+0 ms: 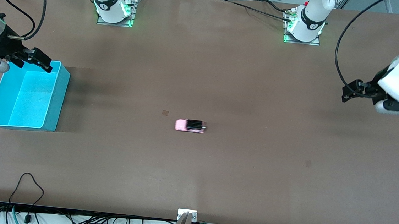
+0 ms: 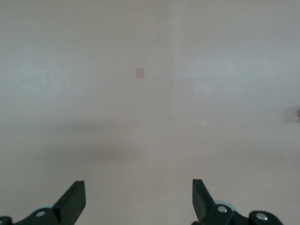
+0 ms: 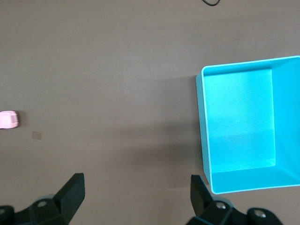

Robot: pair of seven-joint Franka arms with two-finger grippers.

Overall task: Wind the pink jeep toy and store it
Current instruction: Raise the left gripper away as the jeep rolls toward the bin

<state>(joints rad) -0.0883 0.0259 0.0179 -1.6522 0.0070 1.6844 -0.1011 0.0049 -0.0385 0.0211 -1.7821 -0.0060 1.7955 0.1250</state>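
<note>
Brown table [image 1: 223,74], pink jeep toy [image 1: 190,126] midway

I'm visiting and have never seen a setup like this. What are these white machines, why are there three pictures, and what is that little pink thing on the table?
The white machines are two robot arms, each ending in a two-finger gripper. The big picture comes from a high camera facing them; the two smaller ones come from cameras on the arms' wrists, looking down past the fingers.

On the brown table the pink jeep toy sits near the middle, on its wheels. A blue bin, with nothing in it, stands toward the right arm's end.

The right gripper hangs open over the bin's edge. The left gripper hangs open over bare table at its own end. Neither holds anything, and the toy is untouched.
</note>
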